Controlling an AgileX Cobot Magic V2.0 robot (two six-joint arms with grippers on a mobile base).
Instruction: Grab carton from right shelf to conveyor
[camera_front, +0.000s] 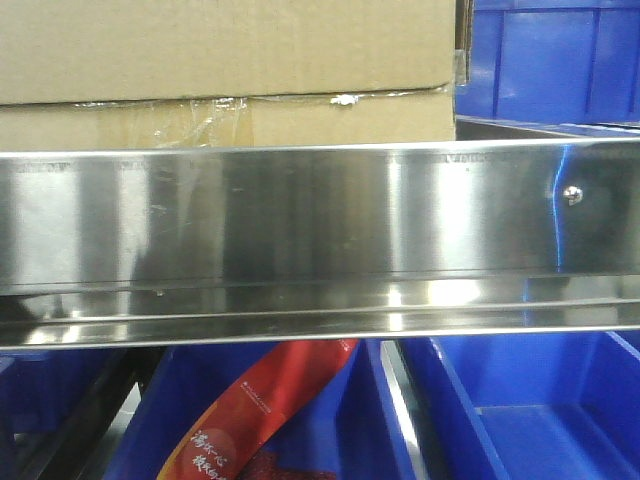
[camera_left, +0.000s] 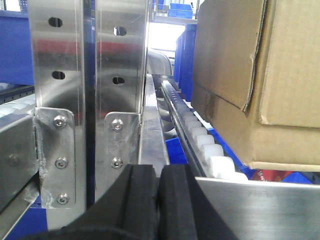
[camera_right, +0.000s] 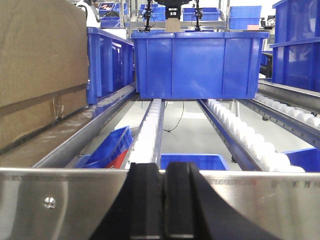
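The brown carton (camera_front: 225, 70) sits on the steel shelf behind its shiny front rail (camera_front: 320, 215), with crinkled clear tape on its lower seam. In the left wrist view the carton (camera_left: 260, 85) rests beside white rollers to the right of my left gripper (camera_left: 159, 175), which is shut and empty in front of the rail. In the right wrist view the carton (camera_right: 37, 75) is at the far left and my right gripper (camera_right: 164, 175) is shut and empty against the rail (camera_right: 65, 200). The conveyor is in view.
A blue bin (camera_right: 197, 62) stands on the roller lanes (camera_right: 150, 130) beyond my right gripper; more blue bins (camera_front: 520, 415) lie below the shelf, one holding a red package (camera_front: 265, 410). Steel uprights (camera_left: 87, 85) with bolts stand left of my left gripper.
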